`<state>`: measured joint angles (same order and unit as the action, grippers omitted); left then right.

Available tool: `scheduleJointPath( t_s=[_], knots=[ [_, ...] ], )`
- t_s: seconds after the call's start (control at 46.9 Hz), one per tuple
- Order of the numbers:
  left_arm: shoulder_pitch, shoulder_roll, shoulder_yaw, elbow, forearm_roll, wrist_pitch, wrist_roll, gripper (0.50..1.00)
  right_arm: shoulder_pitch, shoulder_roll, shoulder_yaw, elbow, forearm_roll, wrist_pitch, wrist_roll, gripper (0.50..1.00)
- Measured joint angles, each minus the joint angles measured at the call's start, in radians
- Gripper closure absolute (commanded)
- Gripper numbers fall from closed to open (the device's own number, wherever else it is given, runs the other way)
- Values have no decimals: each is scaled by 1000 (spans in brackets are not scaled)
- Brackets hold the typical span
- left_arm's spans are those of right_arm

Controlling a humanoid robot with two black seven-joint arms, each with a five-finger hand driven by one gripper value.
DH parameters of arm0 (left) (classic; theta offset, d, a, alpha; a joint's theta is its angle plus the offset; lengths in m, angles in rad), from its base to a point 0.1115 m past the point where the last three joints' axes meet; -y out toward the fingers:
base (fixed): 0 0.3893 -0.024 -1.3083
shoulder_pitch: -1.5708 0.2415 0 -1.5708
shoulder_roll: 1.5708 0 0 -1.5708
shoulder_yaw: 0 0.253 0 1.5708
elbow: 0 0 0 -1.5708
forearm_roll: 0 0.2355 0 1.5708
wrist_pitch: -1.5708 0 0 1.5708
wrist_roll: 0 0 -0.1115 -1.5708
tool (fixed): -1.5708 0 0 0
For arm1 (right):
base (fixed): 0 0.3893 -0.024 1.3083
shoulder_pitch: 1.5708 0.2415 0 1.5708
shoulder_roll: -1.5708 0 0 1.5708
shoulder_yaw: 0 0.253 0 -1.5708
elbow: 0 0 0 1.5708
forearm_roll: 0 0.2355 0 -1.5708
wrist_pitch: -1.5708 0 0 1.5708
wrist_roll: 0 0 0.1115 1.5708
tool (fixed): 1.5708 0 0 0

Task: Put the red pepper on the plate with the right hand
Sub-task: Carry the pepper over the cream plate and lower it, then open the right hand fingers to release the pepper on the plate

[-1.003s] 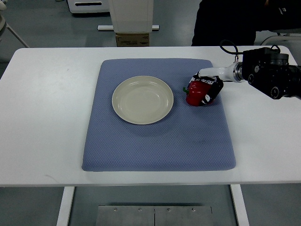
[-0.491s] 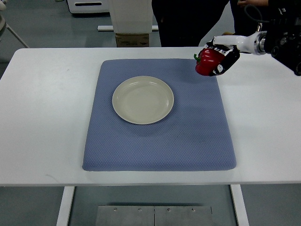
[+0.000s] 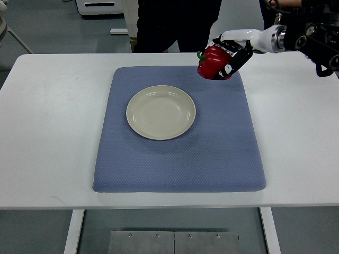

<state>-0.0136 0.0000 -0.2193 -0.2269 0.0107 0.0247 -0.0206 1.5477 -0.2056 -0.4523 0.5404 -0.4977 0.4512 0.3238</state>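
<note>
My right hand (image 3: 229, 53): my white and black fingers are curled tight around the glossy red bell pepper (image 3: 213, 63), and my arm comes in from the upper right edge.
Red pepper: I hold it in the air over the far right corner of the blue quilted fabric mat (image 3: 180, 153), green stem pointing left, clear of the plate.
Plate: 1 round cream ceramic plate (image 3: 161, 112) sits bare on the mat, left of and nearer than the pepper, well apart from it.
Tabletop: the white tabletop (image 3: 47, 132) carries the mat.
Background: a person in dark clothing (image 3: 175, 24) stands at the far edge.
</note>
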Motion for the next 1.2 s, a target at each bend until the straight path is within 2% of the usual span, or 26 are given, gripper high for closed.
scheduleJointPath(
  t_s=[0.256, 0.427, 0.79, 0.918, 1.195],
  knots=[
    [0, 0, 0, 0, 0, 0, 0, 500, -28, 117, 60, 7, 16, -35, -70, 1000],
    [0, 0, 0, 0, 0, 0, 0, 500, -48, 200, 71, 7, 61, -88, -121, 1000],
    [0, 0, 0, 0, 0, 0, 1, 500, -83, 206, 71, 15, 93, -161, -197, 1000],
    [0, 0, 0, 0, 0, 0, 0, 500, -83, 206, 70, 71, 97, -166, -231, 1000],
    [0, 0, 0, 0, 0, 0, 0, 500, -71, 206, 70, 186, 99, -234, -270, 1000]
  ],
)
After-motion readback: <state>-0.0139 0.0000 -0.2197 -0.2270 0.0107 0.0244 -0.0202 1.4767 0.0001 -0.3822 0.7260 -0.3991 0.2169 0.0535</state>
